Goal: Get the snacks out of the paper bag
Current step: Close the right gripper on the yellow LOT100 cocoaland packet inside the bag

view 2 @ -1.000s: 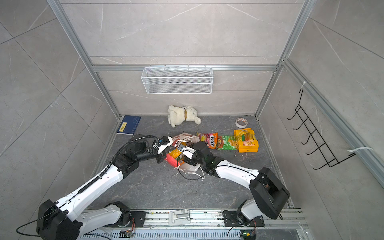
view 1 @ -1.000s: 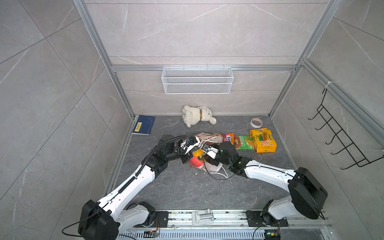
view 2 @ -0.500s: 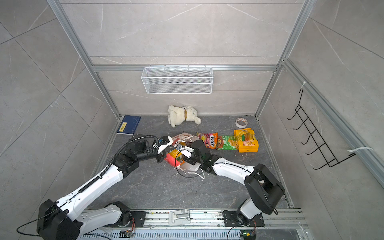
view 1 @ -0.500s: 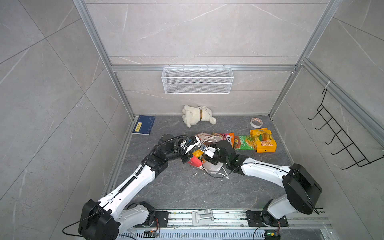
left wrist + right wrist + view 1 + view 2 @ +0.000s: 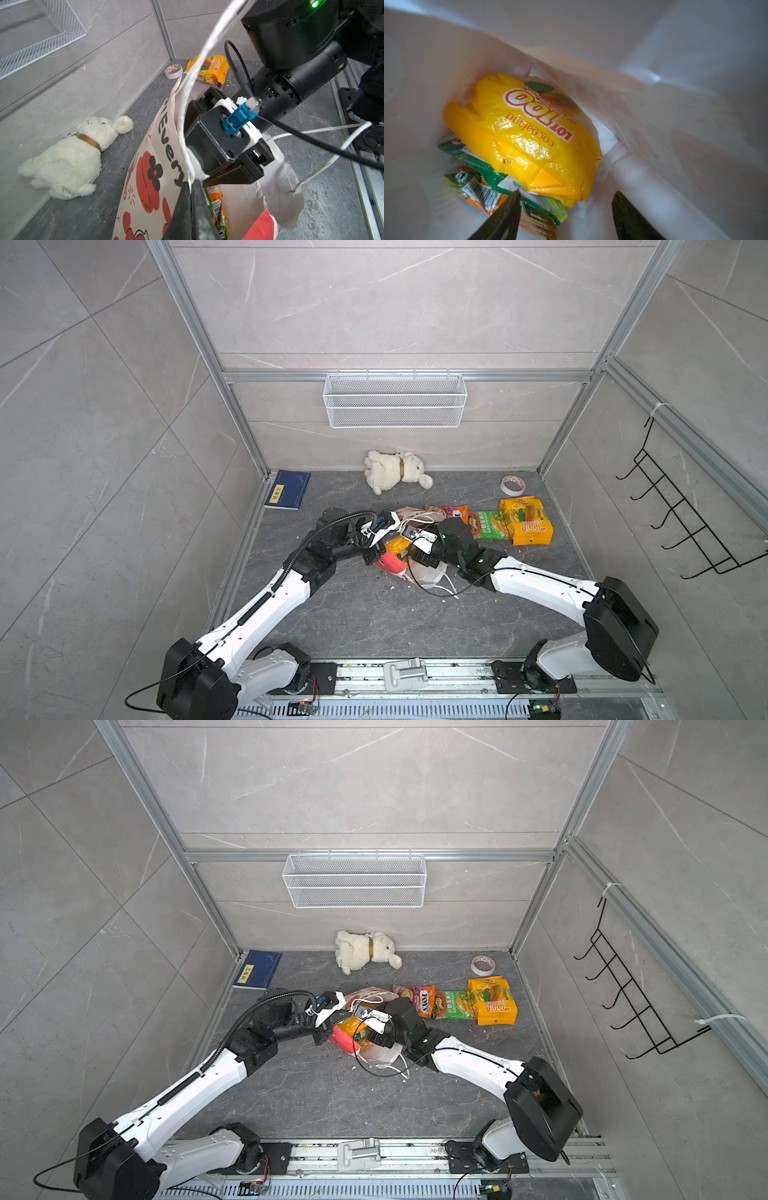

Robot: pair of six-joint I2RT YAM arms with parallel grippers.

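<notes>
Three snacks sit deep inside the paper bag (image 5: 166, 135) in the right wrist view: a yellow packet (image 5: 529, 128) that says "LOT100" and "cocoaland", a green packet (image 5: 475, 162) under it, and an orange packet (image 5: 483, 195) with a bar code; the right gripper (image 5: 566, 193) is down in the bag with its jaws wide apart, holding nothing; the left gripper (image 5: 190, 187) is pinched tight on the bag's white rim, next to the black word "Every"; in both top views the bag lies in the middle of the floor; between 2 and 3 o'clock from it lie a pink packet (image 5: 419, 1000) marked "FOX", a green pack (image 5: 451, 1004) and a yellow pile (image 5: 492, 1000) marked "LOT100"; a plush toy (image 5: 365, 952) lies at 12 o'clock from the bag, a tape roll (image 5: 482, 965) at 2, a blue book (image 5: 257, 969) at 10.
</notes>
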